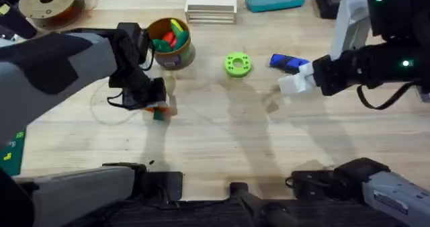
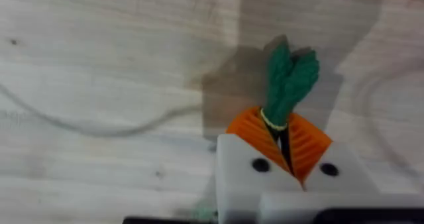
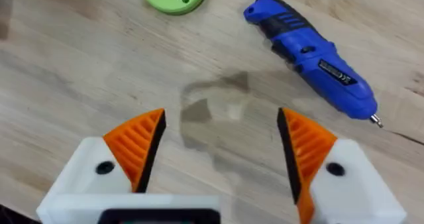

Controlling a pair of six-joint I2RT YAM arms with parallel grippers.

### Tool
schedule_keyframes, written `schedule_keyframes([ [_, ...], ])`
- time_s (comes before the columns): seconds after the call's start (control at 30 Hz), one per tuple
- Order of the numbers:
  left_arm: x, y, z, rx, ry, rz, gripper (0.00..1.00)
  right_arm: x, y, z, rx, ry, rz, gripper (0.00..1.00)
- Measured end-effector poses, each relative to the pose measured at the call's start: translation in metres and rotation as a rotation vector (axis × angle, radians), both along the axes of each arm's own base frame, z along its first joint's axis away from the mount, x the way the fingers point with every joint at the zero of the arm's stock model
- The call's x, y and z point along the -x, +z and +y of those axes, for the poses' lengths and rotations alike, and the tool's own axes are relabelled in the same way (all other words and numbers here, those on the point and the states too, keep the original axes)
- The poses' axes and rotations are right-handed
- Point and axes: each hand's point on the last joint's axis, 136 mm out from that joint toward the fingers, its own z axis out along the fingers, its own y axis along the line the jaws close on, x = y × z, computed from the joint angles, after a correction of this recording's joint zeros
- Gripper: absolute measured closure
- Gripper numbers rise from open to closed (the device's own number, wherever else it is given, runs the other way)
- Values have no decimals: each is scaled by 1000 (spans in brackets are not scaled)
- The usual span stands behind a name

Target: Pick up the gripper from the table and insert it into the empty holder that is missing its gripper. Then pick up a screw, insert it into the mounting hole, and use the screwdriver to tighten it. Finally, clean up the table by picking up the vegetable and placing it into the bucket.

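Pinching the small, knobbly, dark-green toy vegetable (image 2: 289, 78) by its lower end in the closed left tool (image 2: 289, 148), just above the wooden desk (image 2: 99, 65). Feeling light, probably bendy, maybe slippery. Right tool (image 3: 218, 144) gaping wide, holding nothing.

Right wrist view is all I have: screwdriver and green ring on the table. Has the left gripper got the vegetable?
Observer: Yes. The left gripper is shut on the vegetable, whose green tip pokes out past the orange pads.
Operator: Where is the bucket from there?
Observer: In the overhead view the bucket stands close by the left gripper, just beyond it on the table.
Operator: Anything in it?
Observer: Red, yellow and green toy vegetables, heaped about to its rim.
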Motion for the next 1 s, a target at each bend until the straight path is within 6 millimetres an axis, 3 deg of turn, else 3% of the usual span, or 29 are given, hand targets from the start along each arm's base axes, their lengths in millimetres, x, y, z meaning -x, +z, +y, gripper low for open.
schedule_keyframes([
  [0.13, 30, 13, 1, -4, 0, 139, 983, 0, 0, 0, 0, 0, 0, 15],
  [0.23, 30, 50, -2, 10, 1, 188, 983, 0, 0, 0, 0, 0, 0, 14],
  [0.4, -11, 121, -13, 69, -1, 42, 983, -2, 1, 1, -3, 0, -9, 15],
  [0.5, -55, 156, -18, 98, -5, -160, 984, -3, 2, 1, -4, 0, -15, 15],
  [0.63, -117, 185, -24, 138, 47, -431, 984, -4, 2, 1, -6, 0, -18, 15],
  [0.8, -160, 191, -33, 188, 120, -582, 984, -4, 2, 1, -5, 0, -17, 15],
  [1.0, -171, 142, -36, 186, 176, -451, 984, -3, 2, 1, -5, 0, -16, 15],
])
